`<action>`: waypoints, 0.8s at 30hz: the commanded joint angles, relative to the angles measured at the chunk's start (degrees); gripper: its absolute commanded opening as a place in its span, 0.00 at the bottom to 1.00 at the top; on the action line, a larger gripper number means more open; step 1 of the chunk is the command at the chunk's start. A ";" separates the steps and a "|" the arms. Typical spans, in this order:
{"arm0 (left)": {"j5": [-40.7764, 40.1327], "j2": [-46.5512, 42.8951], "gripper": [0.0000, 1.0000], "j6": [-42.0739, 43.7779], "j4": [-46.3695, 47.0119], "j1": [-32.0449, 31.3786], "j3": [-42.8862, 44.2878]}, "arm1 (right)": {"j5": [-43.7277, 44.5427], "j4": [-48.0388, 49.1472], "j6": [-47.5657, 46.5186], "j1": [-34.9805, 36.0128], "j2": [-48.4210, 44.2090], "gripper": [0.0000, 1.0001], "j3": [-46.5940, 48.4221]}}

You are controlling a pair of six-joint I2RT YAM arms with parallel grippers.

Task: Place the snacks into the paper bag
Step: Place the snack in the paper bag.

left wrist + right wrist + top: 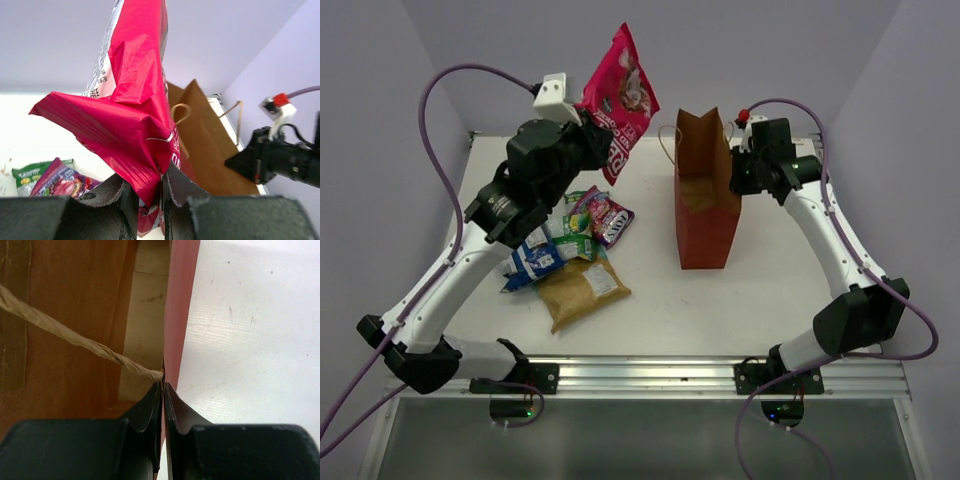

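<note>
My left end effector (145,186) is clenched on the lower edge of the large pink packet (132,107), which rises above it in the air, left of the upright paper bag (705,195). My right end effector (163,390) pinches the bag's right wall at the rim (just where a twine handle (70,337) meets it). The other snacks (570,250) lie heaped on the tabletop (770,300), left of the bag.

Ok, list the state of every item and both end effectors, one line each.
pink packet: crumpled, held up clear of the table
left end effector: shut on the pink packet's lower end
paper bag: standing upright, mouth open
right end effector: shut on the paper bag's side wall near a handle
other snacks: lying piled on the table, untouched
</note>
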 commanded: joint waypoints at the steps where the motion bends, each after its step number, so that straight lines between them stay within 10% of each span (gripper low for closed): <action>1: 6.54 1.08 0.00 4.87 -2.33 0.28 8.43 | 1.26 2.80 -1.22 0.68 -2.39 0.08 0.18; 10: 20.26 8.29 0.00 2.86 -14.36 0.29 23.29 | 3.63 4.56 -1.92 1.82 -3.61 0.04 -0.62; 24: 23.95 8.47 0.00 -7.60 -22.81 0.55 19.26 | 10.58 9.04 -4.03 4.10 -7.57 0.00 -1.23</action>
